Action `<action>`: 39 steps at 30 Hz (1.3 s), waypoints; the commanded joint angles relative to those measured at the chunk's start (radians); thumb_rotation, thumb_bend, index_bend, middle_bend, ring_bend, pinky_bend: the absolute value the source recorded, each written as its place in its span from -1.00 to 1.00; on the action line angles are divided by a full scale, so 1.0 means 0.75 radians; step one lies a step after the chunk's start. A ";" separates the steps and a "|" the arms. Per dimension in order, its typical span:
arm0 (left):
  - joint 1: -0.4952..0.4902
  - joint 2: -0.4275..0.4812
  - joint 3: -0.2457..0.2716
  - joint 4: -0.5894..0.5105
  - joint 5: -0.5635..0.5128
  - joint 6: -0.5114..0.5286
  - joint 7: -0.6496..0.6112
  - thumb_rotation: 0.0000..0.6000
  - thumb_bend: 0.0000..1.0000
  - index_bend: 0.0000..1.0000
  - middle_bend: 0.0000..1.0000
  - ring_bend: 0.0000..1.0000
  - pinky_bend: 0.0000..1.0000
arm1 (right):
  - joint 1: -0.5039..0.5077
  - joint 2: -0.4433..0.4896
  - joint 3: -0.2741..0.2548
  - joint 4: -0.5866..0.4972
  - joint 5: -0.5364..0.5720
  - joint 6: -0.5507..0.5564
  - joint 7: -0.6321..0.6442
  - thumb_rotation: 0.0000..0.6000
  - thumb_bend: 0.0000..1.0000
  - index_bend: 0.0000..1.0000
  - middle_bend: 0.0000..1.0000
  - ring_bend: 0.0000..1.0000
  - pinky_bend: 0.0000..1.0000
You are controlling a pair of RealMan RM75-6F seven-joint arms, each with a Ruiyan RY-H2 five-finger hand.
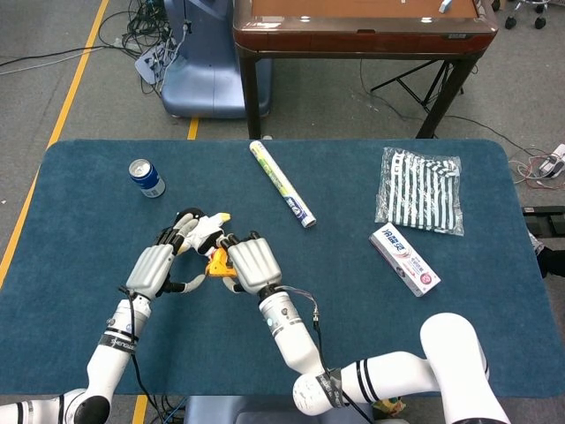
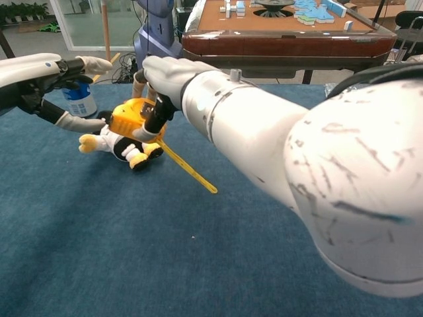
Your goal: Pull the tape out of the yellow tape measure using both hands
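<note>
The tape measure (image 2: 134,119) sits between both hands, the plush toy (image 2: 122,144) just behind it.

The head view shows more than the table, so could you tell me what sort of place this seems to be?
Probably a robotics lab or workshop: loose cables on a bare floor, yellow floor tape, and a blue machine base behind the blue table.

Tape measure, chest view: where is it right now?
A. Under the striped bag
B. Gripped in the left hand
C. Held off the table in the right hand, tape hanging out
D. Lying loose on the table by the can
C: the right hand grips the yellow tape measure above the plush toy, with tape trailing down.
</note>
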 commanded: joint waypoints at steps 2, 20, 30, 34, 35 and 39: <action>-0.001 -0.002 0.005 -0.007 0.004 0.008 0.003 1.00 -0.56 -1.00 -1.00 -1.00 -1.00 | 0.007 -0.010 0.008 0.015 -0.001 0.004 0.002 1.00 0.08 0.03 0.03 -0.13 -0.55; -0.008 0.005 0.023 -0.035 -0.011 0.027 0.023 1.00 -0.56 -1.00 -1.00 -1.00 -1.00 | 0.025 -0.053 0.023 0.096 -0.005 -0.008 0.014 1.00 0.08 0.03 0.03 -0.13 -0.55; -0.007 0.010 0.029 -0.047 -0.004 0.035 0.019 1.00 -0.56 -1.00 -1.00 -1.00 -1.00 | 0.036 -0.063 0.033 0.118 0.002 -0.025 0.008 1.00 0.08 0.03 0.03 -0.13 -0.55; -0.015 0.002 0.029 -0.051 -0.007 0.030 0.020 1.00 -0.56 -1.00 -1.00 -1.00 -1.00 | 0.047 -0.074 0.038 0.126 0.010 -0.029 -0.003 1.00 0.08 0.03 0.03 -0.13 -0.55; -0.016 0.000 0.030 -0.051 -0.008 0.029 0.021 1.00 -0.56 -1.00 -1.00 -1.00 -1.00 | 0.049 -0.076 0.040 0.127 0.011 -0.030 -0.004 1.00 0.08 0.03 0.03 -0.13 -0.55; -0.021 -0.010 0.033 -0.047 -0.013 0.026 0.024 1.00 -0.56 -1.00 -1.00 -1.00 -1.00 | 0.055 -0.082 0.041 0.129 0.017 -0.031 -0.012 1.00 0.08 0.03 0.03 -0.13 -0.55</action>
